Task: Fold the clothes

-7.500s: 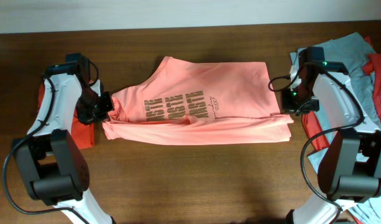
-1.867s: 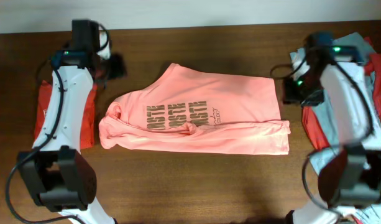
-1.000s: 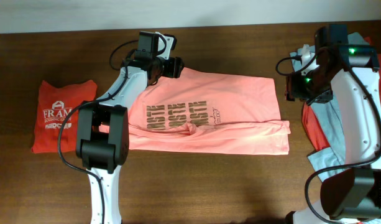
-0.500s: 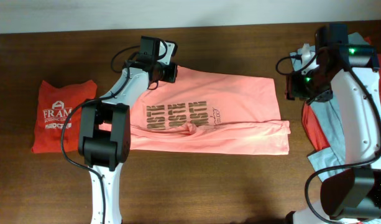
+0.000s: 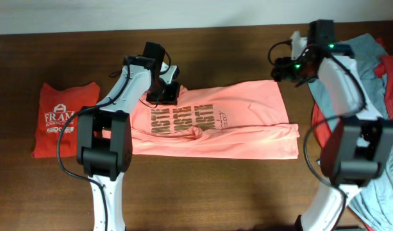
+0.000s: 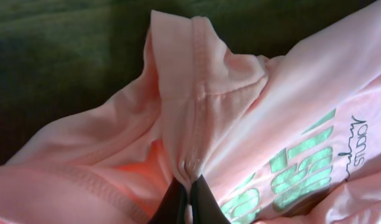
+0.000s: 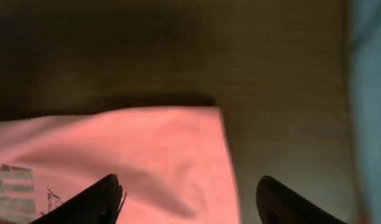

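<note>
The salmon-pink T-shirt (image 5: pixel 247 109) lies spread across the middle of the table, its pale print facing up. My left gripper (image 5: pixel 165 96) is at its upper left part, shut on a pinched ridge of the pink fabric (image 6: pixel 196 112); in the left wrist view the dark fingertips (image 6: pixel 176 198) press together on that fold. My right gripper (image 5: pixel 277 69) hovers at the shirt's far right corner (image 7: pixel 202 124). It is open, with its fingers (image 7: pixel 103 198) standing wide apart over the cloth and nothing between them.
A folded orange-red shirt with white "FRAM" lettering (image 5: pixel 58 122) lies at the left. A loose pile of grey-blue (image 5: pixel 366 54) and red (image 5: pixel 392 83) clothes fills the right edge. Dark wooden table (image 5: pixel 215 192) shows in front of the pink shirt.
My left gripper has shut on the pink shirt's upper left edge and drawn it a little forward. The right arm has swung left to the shirt's far right corner and opened wider.
</note>
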